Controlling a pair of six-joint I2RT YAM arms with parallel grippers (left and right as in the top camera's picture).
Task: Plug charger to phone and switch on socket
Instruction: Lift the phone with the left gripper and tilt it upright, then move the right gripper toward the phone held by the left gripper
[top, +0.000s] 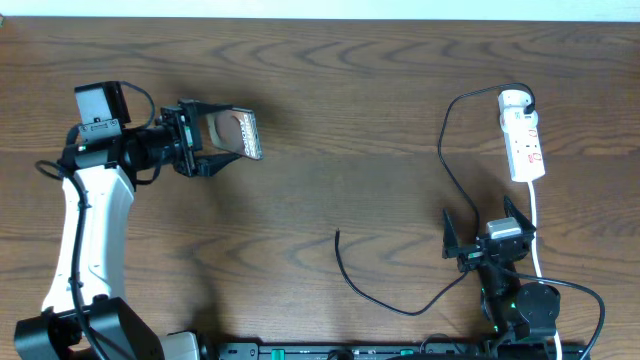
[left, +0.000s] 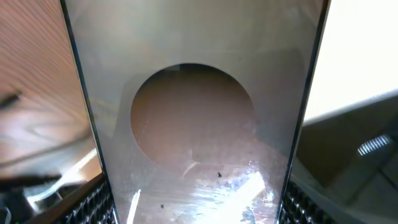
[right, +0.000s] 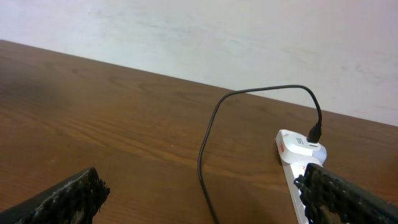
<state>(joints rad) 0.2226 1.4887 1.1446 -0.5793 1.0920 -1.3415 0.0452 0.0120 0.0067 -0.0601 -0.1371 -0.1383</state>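
phone (top: 232, 130): grey-brown, dark oval | socket (top: 523, 135): white, red marks | charger (right: 199, 160): black | table (top: 350, 80): brown woodgrain

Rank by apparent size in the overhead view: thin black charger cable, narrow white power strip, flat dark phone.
1. Thin black charger cable, longest.
2. Narrow white power strip.
3. Flat dark phone: tilted, so looks smallest.

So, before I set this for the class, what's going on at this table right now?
The left end effector grips the phone over the left side of the table. The right end effector is open and empty near the front right. The charger runs from the socket, and its plug tip lies loose mid-table, not yet in the phone.
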